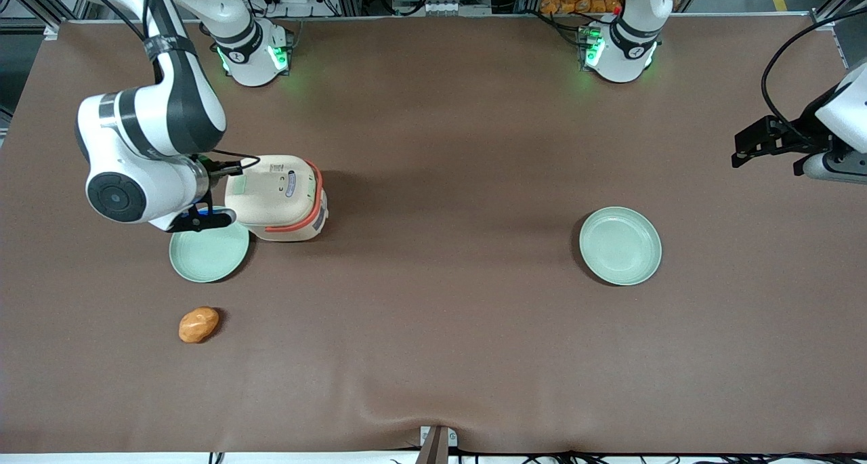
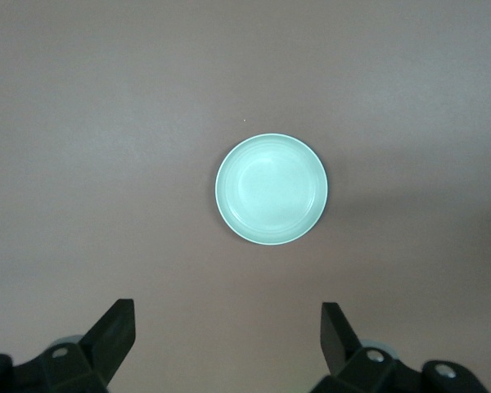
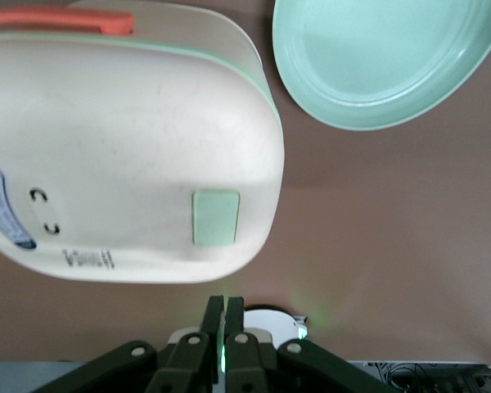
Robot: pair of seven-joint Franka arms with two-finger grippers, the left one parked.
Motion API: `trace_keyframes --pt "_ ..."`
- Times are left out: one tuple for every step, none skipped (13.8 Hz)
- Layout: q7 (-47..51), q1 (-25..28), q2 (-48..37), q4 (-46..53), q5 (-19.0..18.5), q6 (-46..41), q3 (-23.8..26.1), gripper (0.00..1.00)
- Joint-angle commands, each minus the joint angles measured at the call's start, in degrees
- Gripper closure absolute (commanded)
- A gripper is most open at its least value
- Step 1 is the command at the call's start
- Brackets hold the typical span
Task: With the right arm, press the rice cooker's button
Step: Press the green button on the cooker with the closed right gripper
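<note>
The rice cooker (image 1: 278, 196) stands with its cream lid closed, toward the working arm's end of the table. In the right wrist view the cooker (image 3: 123, 155) shows its lid from above, with the pale green button (image 3: 216, 218) near the lid's edge. My right gripper (image 3: 223, 304) is shut and empty. It hovers just off that edge of the cooker, a short way from the button and not touching it. In the front view the right arm (image 1: 149, 159) partly covers the gripper, but the button shows.
A green plate (image 1: 209, 250) lies beside the cooker, nearer the front camera, partly under the wrist; it also shows in the right wrist view (image 3: 385, 61). An orange bread roll (image 1: 198, 324) lies nearer still. A second green plate (image 1: 620, 245) lies toward the parked arm's end.
</note>
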Motion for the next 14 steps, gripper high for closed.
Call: trace_keyframes --pt "0.3 0.2 0.9 -0.4 0.7 1.9 -0.3 0.94" --pt "0.3 0.2 1.1 -0.4 0.7 2.5 -0.3 0.94" --pt "0.3 0.2 1.5 -0.4 0.7 2.6 -0.3 0.94" --pt "0.3 0.2 1.9 -0.4 0.7 2.6 -0.3 0.94" --pt "0.3 0.2 2.1 -0.4 0.7 3.1 -0.3 0.94" --pt "0.2 0.2 2.3 -0.4 0.7 3.5 -0.3 0.94" --pt "0.2 0.2 2.4 -0.4 0.7 3.5 -0.4 0.94" --pt "0.3 0.2 2.4 -0.4 0.7 3.4 -0.4 0.94" --pt "0.3 0.2 2.7 -0.4 0.7 3.5 -0.4 0.94" --pt "0.3 0.4 3.1 -0.4 0.7 3.6 -0.4 0.94" --pt "0.3 0.6 3.4 -0.4 0.7 4.2 -0.4 0.94" --pt "0.2 0.8 3.6 -0.4 0.6 4.5 -0.4 0.94" --pt "0.2 0.8 3.7 -0.4 0.6 4.5 -0.4 0.94" --pt "0.2 0.8 3.9 -0.4 0.6 4.6 -0.4 0.94"
